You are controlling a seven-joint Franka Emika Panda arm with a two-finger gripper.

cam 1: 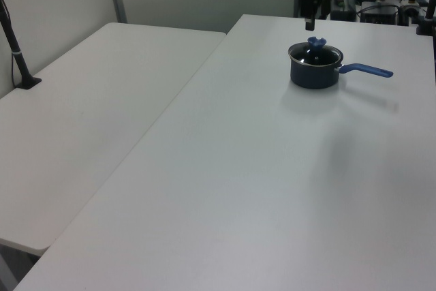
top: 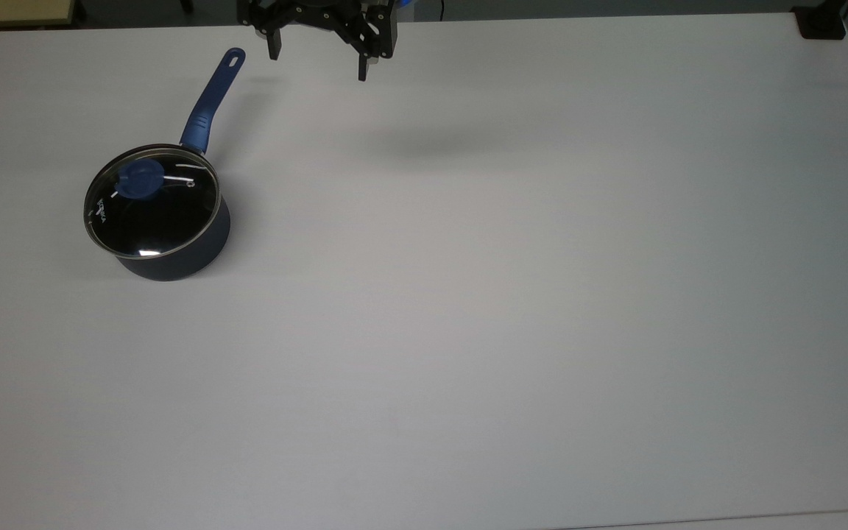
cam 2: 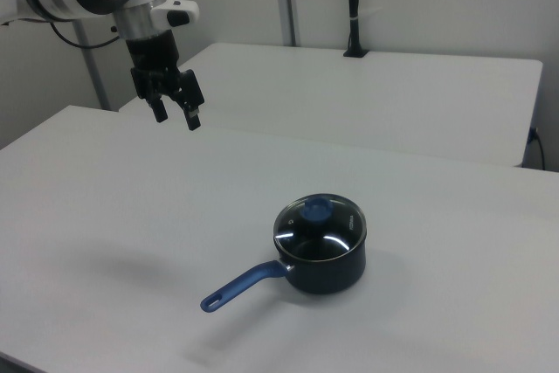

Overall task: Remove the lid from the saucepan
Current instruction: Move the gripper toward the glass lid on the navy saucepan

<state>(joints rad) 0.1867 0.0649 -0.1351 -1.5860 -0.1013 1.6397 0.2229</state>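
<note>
We see the gripper (top: 317,62) cut off by the top view's upper edge, fingers spread and empty, hanging above the counter (top: 512,294), well apart from the pan (top: 174,254). The lid (top: 152,202) sits on the pan, at the top view's left. White lettering on the glass is too small to read.

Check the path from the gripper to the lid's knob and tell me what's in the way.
Nothing visible blocks it. The gripper hangs open above bare table, apart from the saucepan; the lid sits on the pan with its blue knob exposed on top.
</note>
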